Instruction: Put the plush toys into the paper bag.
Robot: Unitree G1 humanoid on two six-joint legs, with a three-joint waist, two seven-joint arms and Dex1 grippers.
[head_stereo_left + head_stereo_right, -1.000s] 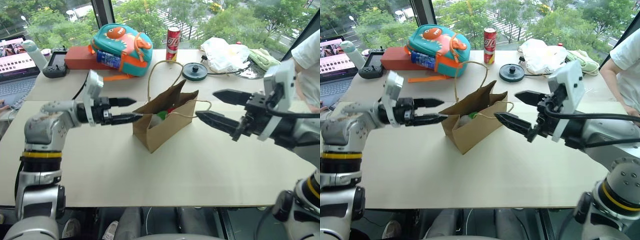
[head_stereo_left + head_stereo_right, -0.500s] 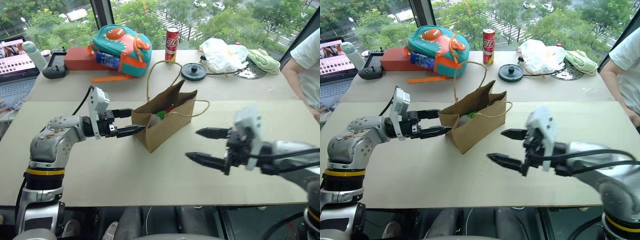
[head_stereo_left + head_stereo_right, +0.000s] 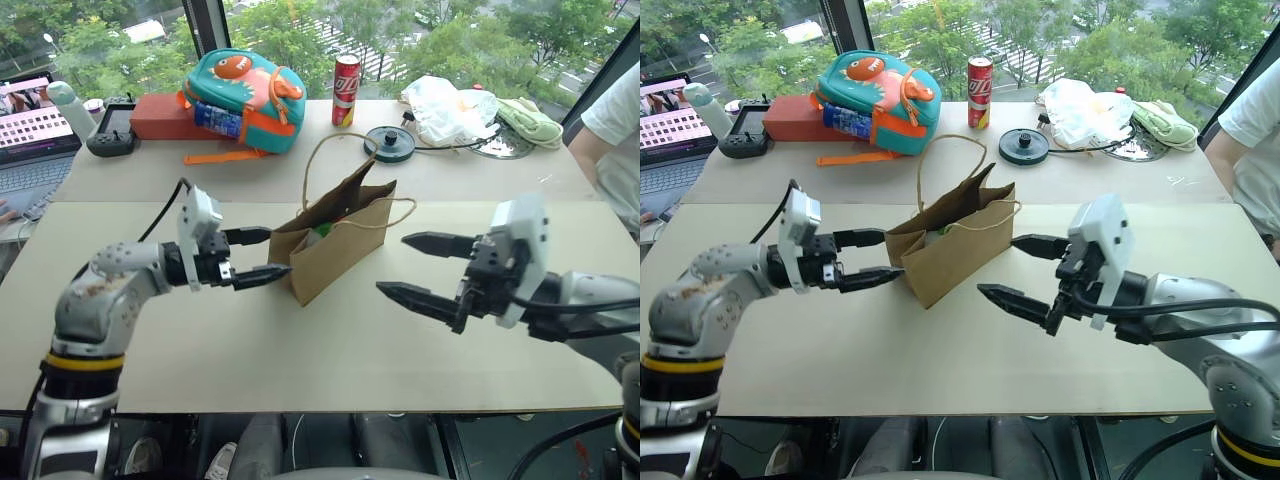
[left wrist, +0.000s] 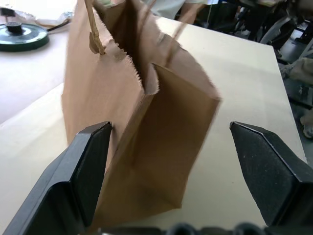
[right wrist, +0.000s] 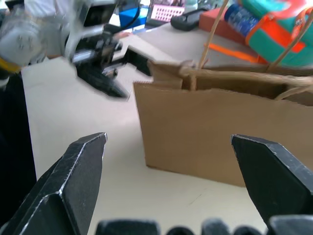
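The brown paper bag (image 3: 345, 245) stands upright at mid-table, mouth open and handles up. In its mouth a bit of green and red from a plush toy (image 3: 321, 229) peeks out; the bag's walls hide the rest of the plush toys. My left gripper (image 3: 276, 254) is open at the bag's left corner, and in the left wrist view that corner of the bag (image 4: 146, 117) stands between the two fingers (image 4: 88, 161). My right gripper (image 3: 392, 264) hangs open just right of the bag, apart from it, with nothing in it. The right wrist view faces the bag's side (image 5: 220, 132).
At the back of the table are a teal and orange dinosaur backpack (image 3: 245, 92), a red box (image 3: 160, 117), a red can (image 3: 346, 88), a black disc (image 3: 389, 142), a white plastic bag (image 3: 450, 105) and a green cloth (image 3: 530, 118). A laptop (image 3: 35, 135) is far left. A person (image 3: 615, 125) stands at the right edge.
My left gripper has sunk and drawn back a little along the bag's left corner. My right gripper has come down from beside the handle to lower by the bag. Both stay open.
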